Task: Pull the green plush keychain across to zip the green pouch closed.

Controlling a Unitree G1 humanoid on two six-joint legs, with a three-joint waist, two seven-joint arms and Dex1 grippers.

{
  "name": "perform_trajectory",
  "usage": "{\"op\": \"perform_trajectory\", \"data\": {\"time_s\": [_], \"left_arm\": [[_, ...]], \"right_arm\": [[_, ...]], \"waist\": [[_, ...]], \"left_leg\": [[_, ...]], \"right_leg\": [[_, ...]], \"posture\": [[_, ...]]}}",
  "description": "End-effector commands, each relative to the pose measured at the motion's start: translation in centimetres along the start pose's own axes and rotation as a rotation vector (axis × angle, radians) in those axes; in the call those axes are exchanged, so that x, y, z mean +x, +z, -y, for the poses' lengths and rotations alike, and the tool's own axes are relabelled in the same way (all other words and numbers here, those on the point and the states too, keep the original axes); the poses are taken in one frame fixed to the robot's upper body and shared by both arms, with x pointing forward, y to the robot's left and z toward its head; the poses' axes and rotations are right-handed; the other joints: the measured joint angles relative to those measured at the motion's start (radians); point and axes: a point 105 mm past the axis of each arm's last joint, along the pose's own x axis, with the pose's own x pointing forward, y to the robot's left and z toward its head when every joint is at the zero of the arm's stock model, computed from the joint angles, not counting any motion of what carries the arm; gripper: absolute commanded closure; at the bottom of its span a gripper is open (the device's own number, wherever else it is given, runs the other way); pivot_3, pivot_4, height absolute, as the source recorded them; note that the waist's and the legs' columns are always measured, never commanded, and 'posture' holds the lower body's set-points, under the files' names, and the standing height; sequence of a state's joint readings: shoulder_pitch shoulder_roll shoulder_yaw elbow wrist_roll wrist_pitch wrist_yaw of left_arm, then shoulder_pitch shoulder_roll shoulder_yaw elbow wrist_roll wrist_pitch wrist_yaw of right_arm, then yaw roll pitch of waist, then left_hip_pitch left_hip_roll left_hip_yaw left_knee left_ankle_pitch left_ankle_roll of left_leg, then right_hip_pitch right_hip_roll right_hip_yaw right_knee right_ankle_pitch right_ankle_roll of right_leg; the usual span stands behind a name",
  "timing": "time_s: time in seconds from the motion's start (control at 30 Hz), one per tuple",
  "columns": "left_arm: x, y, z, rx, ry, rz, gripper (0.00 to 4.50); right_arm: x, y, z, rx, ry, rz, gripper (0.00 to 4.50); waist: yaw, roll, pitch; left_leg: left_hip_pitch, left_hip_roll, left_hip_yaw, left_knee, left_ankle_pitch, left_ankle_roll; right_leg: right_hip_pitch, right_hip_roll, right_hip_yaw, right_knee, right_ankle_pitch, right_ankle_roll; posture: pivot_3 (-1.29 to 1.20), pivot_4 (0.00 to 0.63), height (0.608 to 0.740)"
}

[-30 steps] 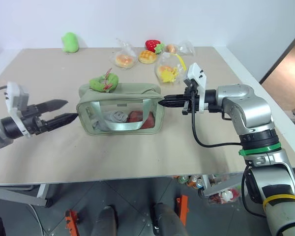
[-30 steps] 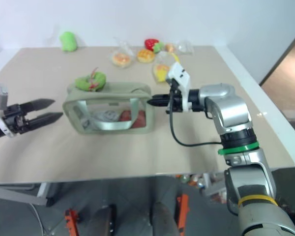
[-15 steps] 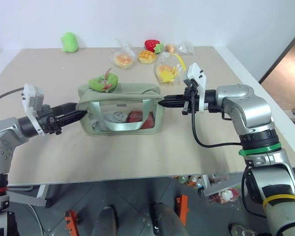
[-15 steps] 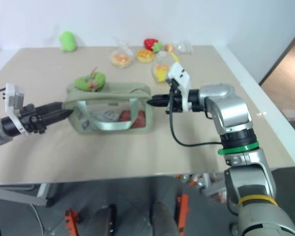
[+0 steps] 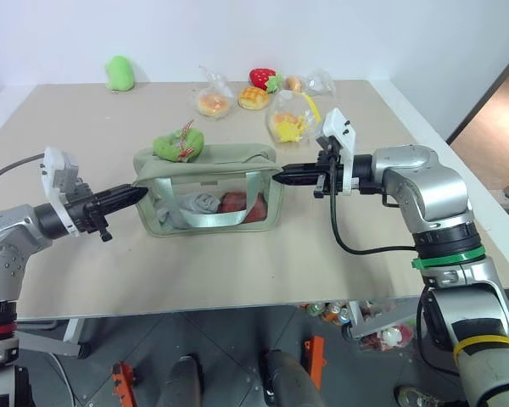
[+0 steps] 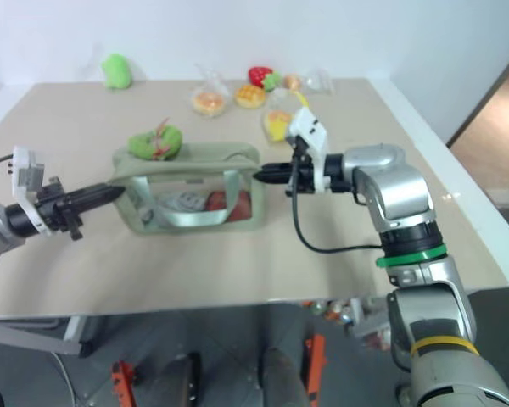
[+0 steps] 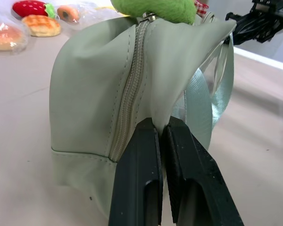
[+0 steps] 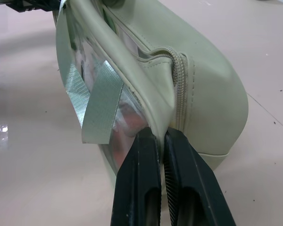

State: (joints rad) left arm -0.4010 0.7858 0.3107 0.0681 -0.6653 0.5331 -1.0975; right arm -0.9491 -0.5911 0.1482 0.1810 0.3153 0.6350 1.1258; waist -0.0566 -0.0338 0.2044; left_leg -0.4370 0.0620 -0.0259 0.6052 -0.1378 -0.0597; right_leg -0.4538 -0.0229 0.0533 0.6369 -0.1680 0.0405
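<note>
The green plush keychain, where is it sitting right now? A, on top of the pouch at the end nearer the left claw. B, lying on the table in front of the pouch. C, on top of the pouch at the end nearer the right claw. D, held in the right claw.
A: the green plush keychain rests on top of the green pouch at the end nearer the left claw, untouched by either claw.

Left arm reaches in low from 9 o'clock, forearm near level, wrist turned so the left gripper (image 5: 134,194) points toward 3 o'clock. Its black fingers (image 7: 137,179) are pressed together, pinching a fold of fabric. Right arm bends at the elbow and comes in from 3 o'clock, right gripper (image 5: 282,176) aimed toward 9 o'clock, tilted slightly down, fingers (image 8: 137,181) likewise clamped on fabric.
</note>
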Motion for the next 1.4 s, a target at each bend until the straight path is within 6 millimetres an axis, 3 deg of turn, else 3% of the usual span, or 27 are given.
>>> {"op": "perform_trajectory", "data": {"time_s": [0.03,0.2,0.27,0.47,0.57,0.73,0.83,1.17,1.4], "left_arm": [[-0.1,0.4,0.2,0.043,-0.001,0.003,4.50],[0.0,0.5,0.1,0.047,0.001,0.016,4.50],[0.0,0.5,0.1,0.048,0.000,0.018,4.50],[0.1,0.5,0.2,0.050,-0.002,0.020,4.50],[0.0,0.4,0.2,0.054,-0.002,0.023,4.50],[0.0,0.5,0.3,0.059,0.002,0.029,4.50],[-0.1,0.5,0.4,0.061,0.006,0.034,4.50],[-0.4,0.3,0.5,0.060,0.027,0.041,4.50],[-0.4,0.3,0.4,0.058,0.031,0.046,4.50]], "right_arm": [[-0.8,1.9,-0.4,-0.034,0.009,0.060,3.16],[-2.0,2.8,-0.3,-0.015,0.025,0.084,1.40],[-3.2,4.2,-0.2,-0.056,0.036,0.139,1.40],[-5.1,8.5,3.1,-0.204,-0.141,0.213,1.40],[-2.2,10.5,3.9,-0.429,-0.227,0.150,1.40],[1.9,10.2,3.0,-0.863,-0.241,0.020,1.40],[3.6,10.9,1.9,-1.012,-0.205,0.043,1.40],[5.1,11.9,0.4,-1.118,-0.110,0.104,1.40],[7.0,11.8,-2.0,-1.153,0.010,0.136,1.40]], "waist": [[0.000,0.000,0.000],[0.001,0.000,0.000],[0.002,0.000,0.000],[-0.002,0.000,0.000],[-0.005,0.000,0.000],[-0.014,0.000,0.000],[-0.014,0.000,0.000],[-0.015,0.000,0.000],[-0.015,0.000,0.000]], "left_leg": [[0.000,0.000,0.000,0.000,0.000,0.000],[0.000,0.000,0.000,0.000,0.000,0.000],[0.000,0.000,0.000,0.000,0.000,0.000],[0.000,0.000,0.001,0.000,0.000,0.000],[0.001,0.000,0.002,0.000,0.000,0.000],[0.000,0.000,0.004,0.000,0.000,0.000],[-0.002,0.000,0.004,0.000,0.000,0.000],[-0.001,0.000,0.005,-0.004,0.000,0.000],[0.000,0.000,0.005,-0.004,0.000,0.000]], "right_leg": [[0.000,0.000,0.000,0.000,0.000,0.000],[0.000,0.000,0.000,0.000,0.000,0.000],[0.000,0.000,0.000,0.000,0.000,0.000],[-0.001,0.000,0.001,0.000,0.000,0.000],[-0.001,0.000,0.001,0.000,0.000,0.000],[-0.002,0.000,0.003,0.000,0.000,0.000],[-0.002,-0.001,0.004,0.000,0.000,0.002],[-0.003,0.000,0.005,0.000,-0.001,0.001],[-0.003,0.000,0.005,0.001,-0.001,0.001]], "posture": [[0.00,0.150,0.740],[0.00,0.150,0.740],[0.00,0.150,0.740],[0.00,0.150,0.740],[0.00,0.150,0.740],[0.00,0.150,0.740],[0.00,0.150,0.740],[0.00,0.150,0.740],[0.00,0.150,0.740]]}}
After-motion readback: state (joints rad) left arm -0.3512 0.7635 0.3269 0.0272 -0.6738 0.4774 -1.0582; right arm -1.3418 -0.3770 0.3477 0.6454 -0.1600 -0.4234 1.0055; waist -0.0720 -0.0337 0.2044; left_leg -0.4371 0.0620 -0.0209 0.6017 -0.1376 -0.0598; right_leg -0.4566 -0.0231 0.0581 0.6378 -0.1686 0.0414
